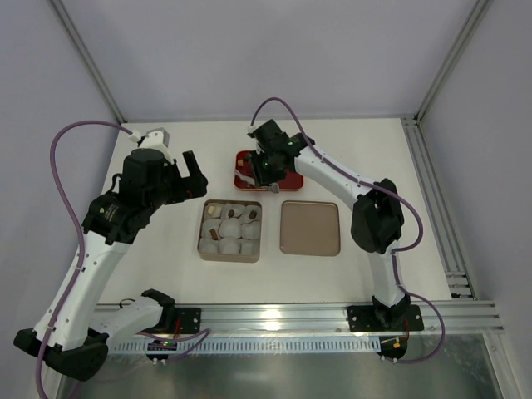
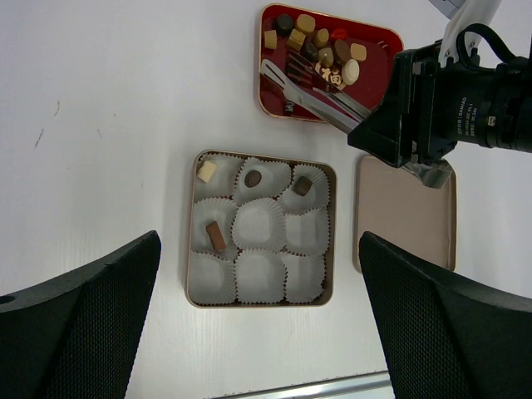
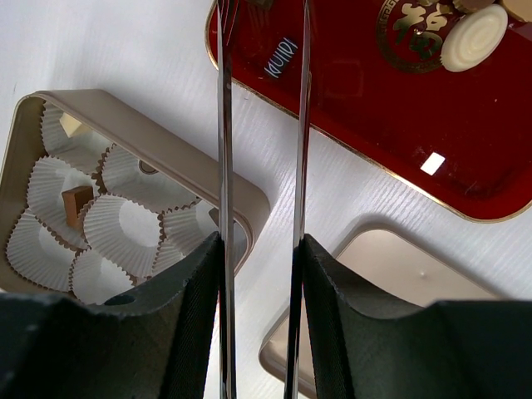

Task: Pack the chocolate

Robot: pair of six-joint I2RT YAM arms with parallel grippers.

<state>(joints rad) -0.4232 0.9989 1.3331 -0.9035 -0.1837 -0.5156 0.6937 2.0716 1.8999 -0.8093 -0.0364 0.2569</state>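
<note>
Chocolate [image 2: 326,56] on tray [image 2: 381,43] (lettering [image 3: 280,56] illegible); right gripper [image 3: 260,249] tight on tweezers [image 3: 222,150], left gripper [image 2: 259,241] agape.

Tin [image 2: 190,249] of paper cups [image 2: 260,274], lid [image 2: 405,224] just right, tray [image 2: 376,41] behind — chocolate [image 2: 320,37] on tray and in four cups

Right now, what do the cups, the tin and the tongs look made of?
Cups: thin white paper, matte, with fluted pleated walls.
Tin: likely painted metal, tan satin, thin rolled rim with rounded corners; could be stiff card.
Tongs: bare steel by the look, thin mirror-bright blades.
</note>
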